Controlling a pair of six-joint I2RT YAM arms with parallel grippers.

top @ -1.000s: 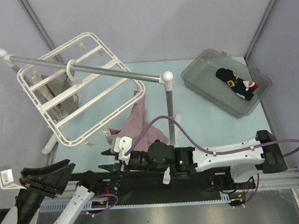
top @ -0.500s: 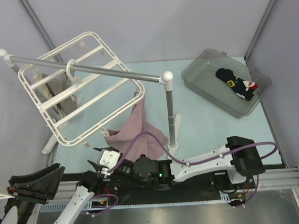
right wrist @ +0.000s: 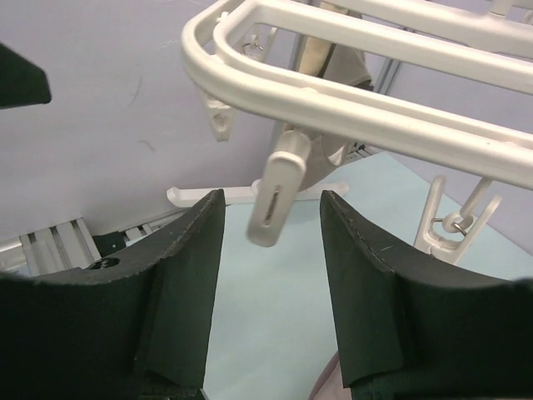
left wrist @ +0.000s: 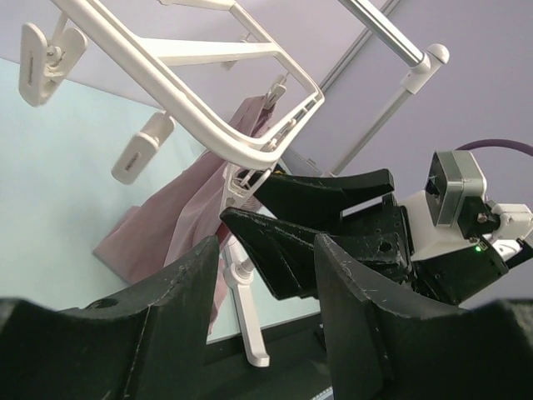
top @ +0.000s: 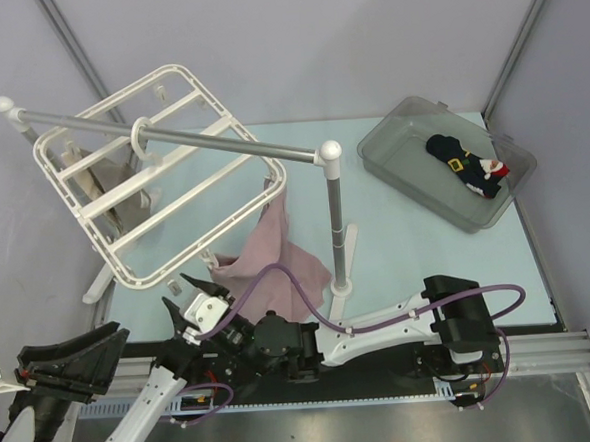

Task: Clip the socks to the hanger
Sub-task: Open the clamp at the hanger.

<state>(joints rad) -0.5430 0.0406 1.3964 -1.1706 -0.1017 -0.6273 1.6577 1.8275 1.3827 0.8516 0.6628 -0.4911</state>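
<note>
The socks point(top: 467, 164), dark with a yellow band and red-and-white patches, lie in a grey bin point(top: 402, 140) at the far right. The white hanger point(top: 124, 206) hangs by its hook from the silver rail at the left. My right gripper point(top: 186, 298) is open and empty below the hanger's near edge. In the right wrist view point(right wrist: 271, 210) a hanging white clip point(right wrist: 279, 177) shows between its fingertips, under the frame point(right wrist: 358, 112). My left gripper point(top: 103, 355) is open and empty at the near left. In its wrist view point(left wrist: 266, 247) it faces the right gripper point(left wrist: 325, 212).
A pink cloth point(top: 271, 244) hangs from a clip at the hanger's right corner, a beige cloth point(top: 102, 178) under its left side. The silver rail point(top: 200, 142) rests on a post with white feet point(top: 336, 229) in mid-table. More clips point(left wrist: 141, 147) hang along the frame's edge.
My right arm has moved slightly left and away from the near edge, and its gripper now points up under the hanger's near-left edge. My left gripper has moved slightly left.
</note>
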